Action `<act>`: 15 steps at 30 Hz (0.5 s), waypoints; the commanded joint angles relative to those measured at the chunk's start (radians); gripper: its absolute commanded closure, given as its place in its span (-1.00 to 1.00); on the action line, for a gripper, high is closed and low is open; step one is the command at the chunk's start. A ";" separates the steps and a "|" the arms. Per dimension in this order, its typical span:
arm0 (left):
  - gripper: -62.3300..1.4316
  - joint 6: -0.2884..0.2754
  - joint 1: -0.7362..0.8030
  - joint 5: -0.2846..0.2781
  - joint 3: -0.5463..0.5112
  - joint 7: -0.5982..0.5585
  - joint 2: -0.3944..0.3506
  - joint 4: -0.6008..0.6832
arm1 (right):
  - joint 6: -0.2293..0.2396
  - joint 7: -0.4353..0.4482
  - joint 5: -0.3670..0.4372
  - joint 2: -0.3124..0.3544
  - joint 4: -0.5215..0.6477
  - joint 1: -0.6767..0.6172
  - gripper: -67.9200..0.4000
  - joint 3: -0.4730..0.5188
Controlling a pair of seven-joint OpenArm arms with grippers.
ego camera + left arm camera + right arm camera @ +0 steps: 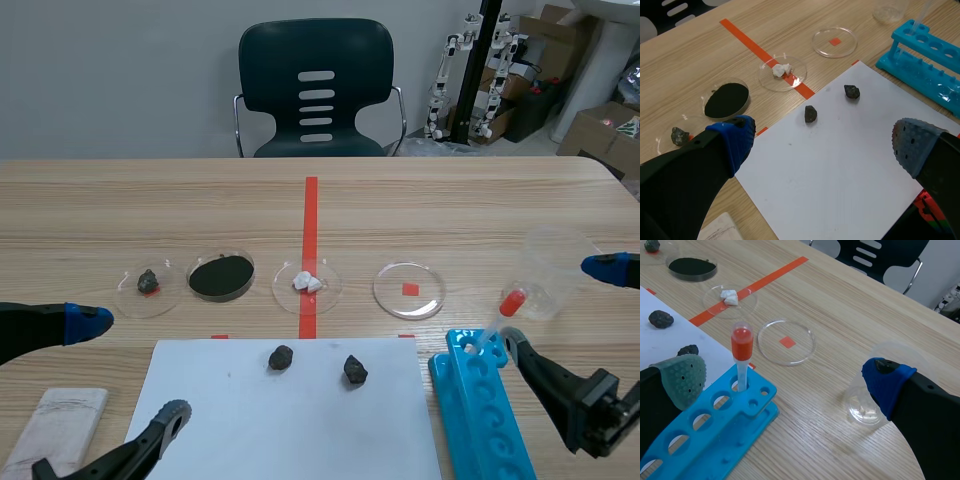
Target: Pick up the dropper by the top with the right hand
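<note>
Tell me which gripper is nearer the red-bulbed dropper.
Right. The right gripper is open, with the dropper standing in the blue rack just ahead of it. The left gripper is open across the white paper, well away.

Your counter [450, 210] carries a white sheet [290, 420], four dishes [425, 295] in a row beyond it, a blue rack [485, 410], a clear cup [550, 270] and a pale marbled block.
</note>
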 commanded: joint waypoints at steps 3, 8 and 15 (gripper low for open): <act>-0.84 0.006 -0.001 -0.010 -0.003 -0.015 0.005 0.010 | 0.002 0.007 -0.007 0.010 -0.010 0.034 -0.91 -0.019; -0.84 0.006 -0.001 -0.010 -0.003 -0.015 0.005 0.010 | 0.008 0.007 -0.011 0.010 -0.010 0.056 -0.73 -0.036; -0.84 0.006 0.000 -0.010 -0.003 -0.015 0.005 0.010 | 0.012 0.007 -0.012 0.010 -0.010 0.079 -0.73 -0.063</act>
